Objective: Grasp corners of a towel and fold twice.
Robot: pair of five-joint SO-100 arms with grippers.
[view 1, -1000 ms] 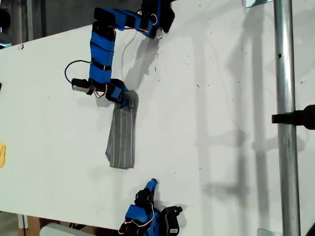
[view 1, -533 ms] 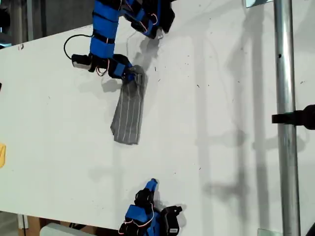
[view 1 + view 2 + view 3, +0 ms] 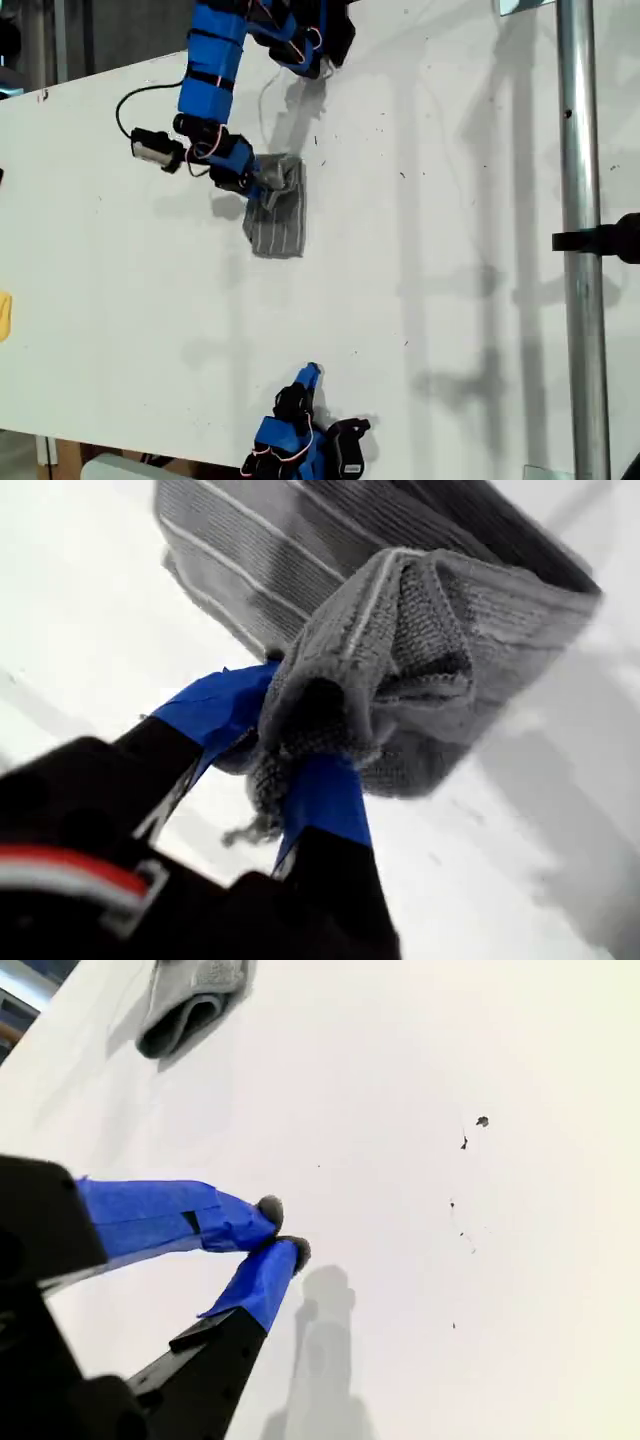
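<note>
— Where's your towel (image 3: 277,220)?
— Bunched on the tabletop (image 3: 450,200), upper middle of the exterior view; your first hand (image 3: 290,742) is clamped on its edge.
— And your second hand (image 3: 283,1228)?
— Pinched together, holding nothing.

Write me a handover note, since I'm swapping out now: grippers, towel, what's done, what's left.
My first gripper: shut on a bunched end of the towel, near the top of the exterior view.
My second gripper: shut, holding nothing, parked at the bottom edge of the exterior view.
Done: the towel is a narrow strip, doubled over on the white table.
Left: release it and check that the fold lies flat.
</note>
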